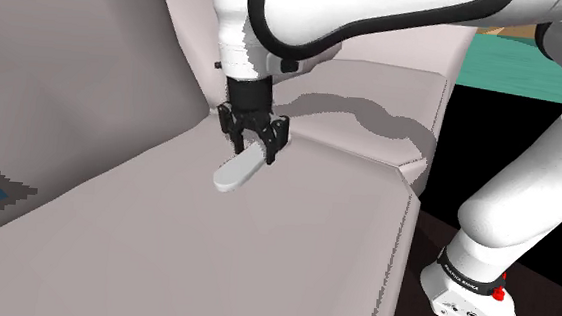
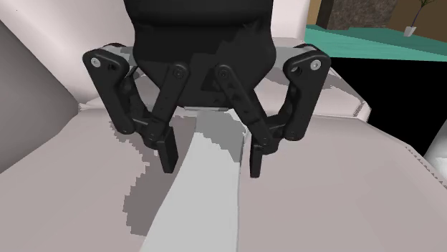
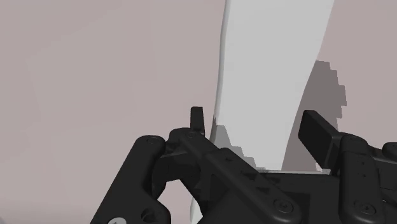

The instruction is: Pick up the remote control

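In the shoulder view the white arm (image 1: 378, 18) bends down from its stand (image 1: 466, 299) to the broad seat of a sofa (image 1: 213, 258), whose smooth cushions are a matte, pale pinkish grey with soft seams. The black gripper (image 1: 254, 152) points down at the seat. The remote (image 1: 236, 174), a plain light-grey slab with a rounded end, lies flat on the cushion, one end between the fingertips and the other pointing toward the shoulder view's lower left. A teal floor (image 1: 515, 66) and a black area lie beyond the sofa at the right. In the second exterior view the gripper (image 2: 211, 159) is seen close up, all jointed black links with small pale pivots. Its two short, blocky fingers (image 2: 167, 152) stand apart on either side of the remote (image 2: 204, 200), which runs as a long, featureless bar between them over the sofa (image 2: 344, 193), with jagged grey shadow beside it. In the wrist view the gripper (image 3: 257, 124) straddles the remote (image 3: 273, 63). The jaws are open wider than the bar, each finger (image 3: 321, 137) just beside a long edge, and a strip of shadow shows between this one and the remote, so nothing is clasped. The sofa (image 3: 95, 63) around it is flat and untextured.
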Action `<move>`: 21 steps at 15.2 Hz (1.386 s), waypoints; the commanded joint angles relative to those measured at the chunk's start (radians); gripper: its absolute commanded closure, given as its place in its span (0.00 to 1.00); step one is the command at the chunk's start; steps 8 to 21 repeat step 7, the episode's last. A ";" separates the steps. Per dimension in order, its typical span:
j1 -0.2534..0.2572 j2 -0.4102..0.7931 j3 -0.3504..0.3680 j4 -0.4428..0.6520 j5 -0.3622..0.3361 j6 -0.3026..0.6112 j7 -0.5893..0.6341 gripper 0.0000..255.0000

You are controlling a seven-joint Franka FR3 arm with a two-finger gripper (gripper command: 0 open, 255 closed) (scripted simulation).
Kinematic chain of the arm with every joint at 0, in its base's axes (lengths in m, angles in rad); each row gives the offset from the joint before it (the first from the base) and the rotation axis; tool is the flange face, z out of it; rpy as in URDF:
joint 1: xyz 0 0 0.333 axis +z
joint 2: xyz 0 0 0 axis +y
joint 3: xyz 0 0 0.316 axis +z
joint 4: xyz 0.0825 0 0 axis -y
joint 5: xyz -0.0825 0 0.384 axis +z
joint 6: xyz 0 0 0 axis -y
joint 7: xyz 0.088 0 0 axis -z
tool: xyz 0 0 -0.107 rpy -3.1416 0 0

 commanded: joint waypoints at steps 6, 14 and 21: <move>-0.002 0.024 0.008 0.096 -0.020 -0.082 0.016 1.00; -0.002 0.024 0.008 0.097 -0.020 -0.082 0.017 1.00; -0.002 0.024 0.008 0.097 -0.020 -0.082 0.017 1.00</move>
